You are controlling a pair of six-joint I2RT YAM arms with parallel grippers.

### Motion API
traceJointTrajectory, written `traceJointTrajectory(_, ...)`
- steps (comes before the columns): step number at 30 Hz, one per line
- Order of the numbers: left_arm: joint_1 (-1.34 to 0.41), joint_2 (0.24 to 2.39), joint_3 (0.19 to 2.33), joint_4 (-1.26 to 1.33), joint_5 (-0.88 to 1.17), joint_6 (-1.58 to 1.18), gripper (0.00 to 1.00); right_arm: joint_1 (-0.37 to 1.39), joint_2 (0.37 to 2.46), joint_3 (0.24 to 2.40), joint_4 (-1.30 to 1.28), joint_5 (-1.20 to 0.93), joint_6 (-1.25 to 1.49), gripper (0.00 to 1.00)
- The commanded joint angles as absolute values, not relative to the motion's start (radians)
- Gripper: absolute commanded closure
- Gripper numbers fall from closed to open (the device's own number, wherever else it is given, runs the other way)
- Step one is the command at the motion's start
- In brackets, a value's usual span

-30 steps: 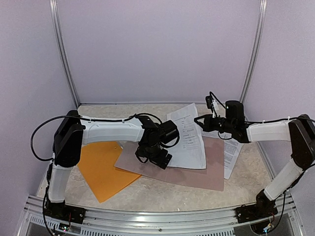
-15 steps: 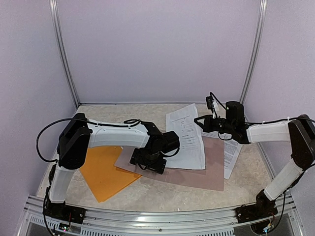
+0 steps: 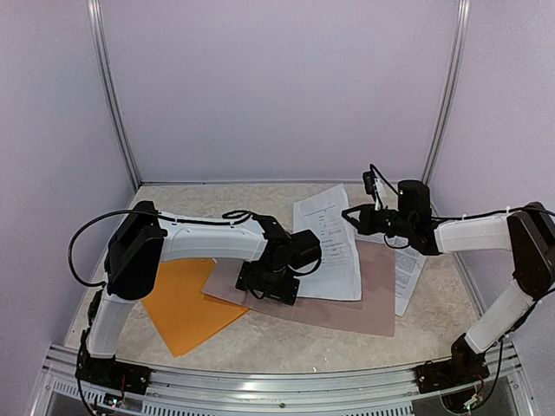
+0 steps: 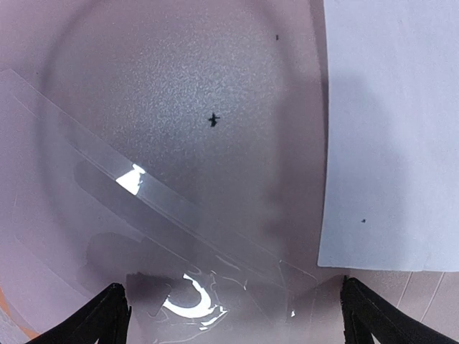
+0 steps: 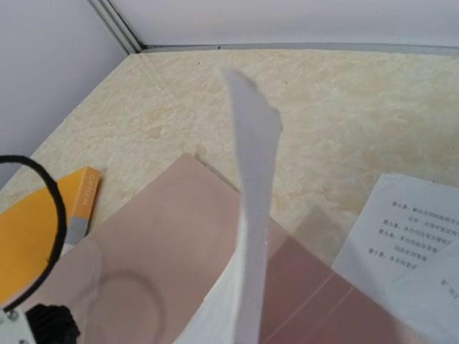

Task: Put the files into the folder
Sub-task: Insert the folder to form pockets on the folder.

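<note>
Flat orange plastic folder (image 3: 186, 303) with a pale grey spine strip lies near left on the beige speckled tabletop (image 3: 217, 198). Its right part is overlapped by the left corner of a thin pinkish-brown plastic folder. One white printed paper sheet (image 3: 334, 251) rests across the brown folder's far half. More printed sheets (image 3: 408, 273) poke out from under the brown folder at the right.

The right tool (image 3: 357, 217) is closed at the sheet's far right edge. Its wrist view shows that edge curled up off the brown folder toward the camera, so it reads as pinched, though the fingers are out of that view. The left tool (image 4: 240, 321) is spread wide and holds nothing, low over the brown folder just left of the sheet's near left corner. A clear plastic strip (image 4: 143, 186) lies beneath it.

Handling, as judged: the sheet is light and limp, buckles when lifted by one edge, and likely slides easily on the smooth folder. Best taken at an edge or corner, with the other tool steadying the opposite side. The brown folder looks thin and slick. Its open edge would need lifting.
</note>
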State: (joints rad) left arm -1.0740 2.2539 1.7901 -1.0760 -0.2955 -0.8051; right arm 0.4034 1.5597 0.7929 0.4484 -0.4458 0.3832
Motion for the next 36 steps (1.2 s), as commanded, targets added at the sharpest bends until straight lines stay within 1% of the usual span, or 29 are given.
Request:
traceJointTrajectory(1,-1.081,2.314,1.782,-1.068,-0.278,-0.810,0.01,0.410,1.537,0.769,0.455,-0.451,0.382,1.00)
traceJointTrajectory(4,-1.082,2.318,1.763,-1.094,-0.290,-0.832,0.02,0.411,1.528,0.765,0.453,-0.450,0.381,1.00)
traceJointTrajectory(8,-1.083,2.307,1.720,-1.105,-0.293,-0.854,0.07,0.411,1.522,0.764,0.451,-0.449,0.379,1.00)
traceJointTrajectory(17,-1.086,2.284,1.661,-1.098,-0.310,-0.882,0.28,0.411,1.519,0.771,0.435,-0.446,0.370,1.00)
traceJointTrajectory(26,-1.085,2.277,1.632,-1.056,-0.315,-0.870,0.41,0.412,1.517,0.764,0.436,-0.443,0.373,1.00)
traceJointTrajectory(31,-1.084,2.277,1.619,-1.038,-0.310,-0.866,0.47,0.413,1.518,0.758,0.436,-0.443,0.373,1.00)
traceJointTrajectory(36,-1.085,2.252,1.593,-1.016,-0.314,-0.871,0.57,0.419,1.522,0.759,0.435,-0.444,0.370,1.00)
